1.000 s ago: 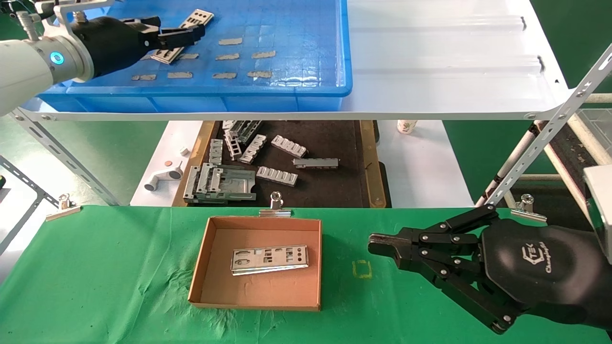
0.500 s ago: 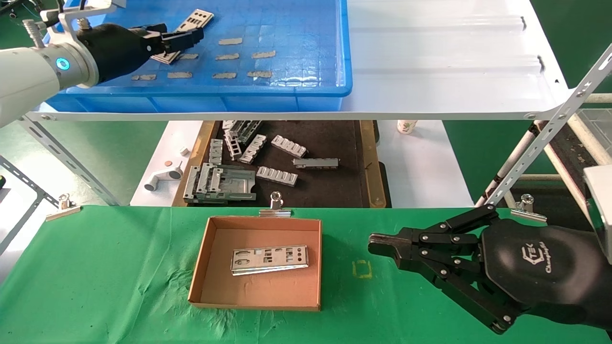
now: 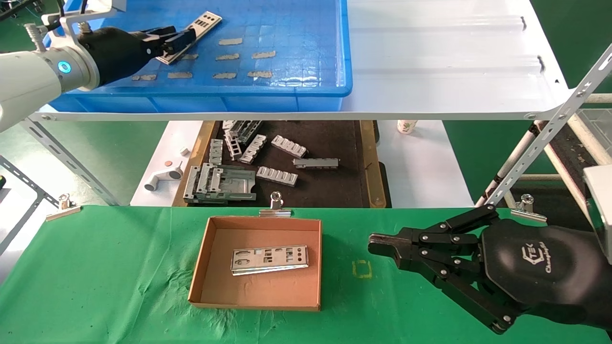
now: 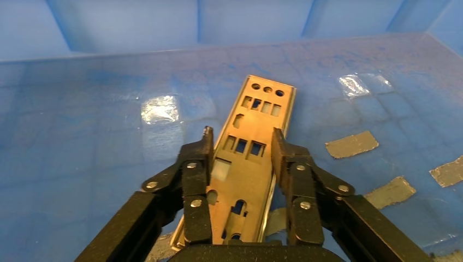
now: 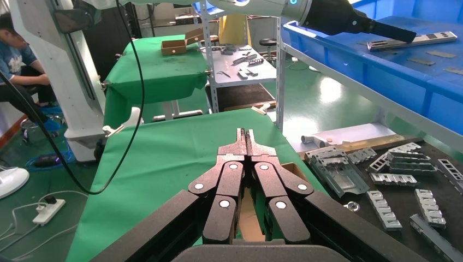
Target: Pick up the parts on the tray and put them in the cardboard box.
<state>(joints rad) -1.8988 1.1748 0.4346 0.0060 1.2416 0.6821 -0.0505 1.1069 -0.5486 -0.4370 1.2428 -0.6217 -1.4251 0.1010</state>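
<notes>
One part, a thin silver punched plate [image 3: 204, 22], lies slanted in the blue tray [image 3: 205, 91] on the upper shelf. My left gripper [image 3: 184, 39] is over its near half, shut on it. In the left wrist view my left gripper [image 4: 241, 136] has a finger against each long edge of the plate [image 4: 261, 109]. Another such part [image 3: 269, 259] lies in the cardboard box [image 3: 253, 302] on the green cloth. To the right of the box, low over the cloth, my right gripper [image 3: 377, 243] is shut and empty, fingertips [image 5: 240, 136] pressed together.
Grey tape strips [image 3: 239, 56] dot the tray floor. Below the white shelf [image 3: 444, 57] is a dark tray with a wooden rim [image 3: 369, 162] holding grey ribbed brackets [image 3: 289, 145]. A binder clip [image 3: 276, 205] sits at the box's far wall. A slanted metal strut [image 3: 550, 129] rises at right.
The left gripper's fingers have closed in on the plate and its wrist has shifted a little to the right; the plate's far end has swung slightly right. The right arm has not moved.
</notes>
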